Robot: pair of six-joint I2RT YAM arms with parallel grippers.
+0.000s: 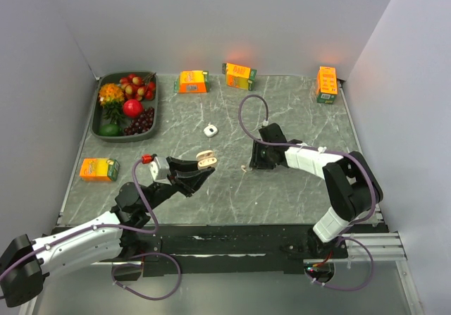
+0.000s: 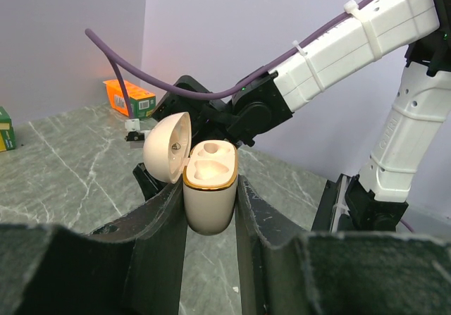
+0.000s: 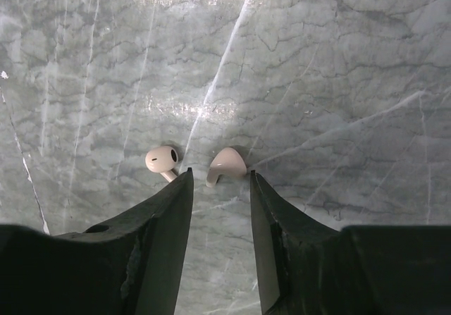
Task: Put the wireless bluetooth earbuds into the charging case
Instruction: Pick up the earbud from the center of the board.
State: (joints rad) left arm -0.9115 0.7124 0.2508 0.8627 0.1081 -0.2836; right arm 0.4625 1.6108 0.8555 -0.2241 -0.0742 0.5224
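The beige charging case (image 2: 209, 195) stands upright between my left gripper's (image 2: 210, 213) black fingers, which are shut on its body. Its lid (image 2: 169, 146) is flipped open to the left and the two sockets inside are bare. From above, the case (image 1: 205, 160) hangs over the table's middle. Two wireless bluetooth earbuds lie on the marble under my right gripper (image 3: 220, 173). One earbud (image 3: 227, 165) sits just between the open fingertips, apart from both. The other earbud (image 3: 161, 159) lies just outside the left fingertip (image 3: 184, 181). From above, my right gripper (image 1: 255, 161) points down at the table.
Orange cartons stand at the back (image 1: 192, 82), (image 1: 239, 75), at the back right (image 1: 326, 84) and at the left (image 1: 99, 168). A dark tray (image 1: 99, 133) of fruit is at the back left. A small white piece with a hole (image 1: 209, 129) lies mid-table.
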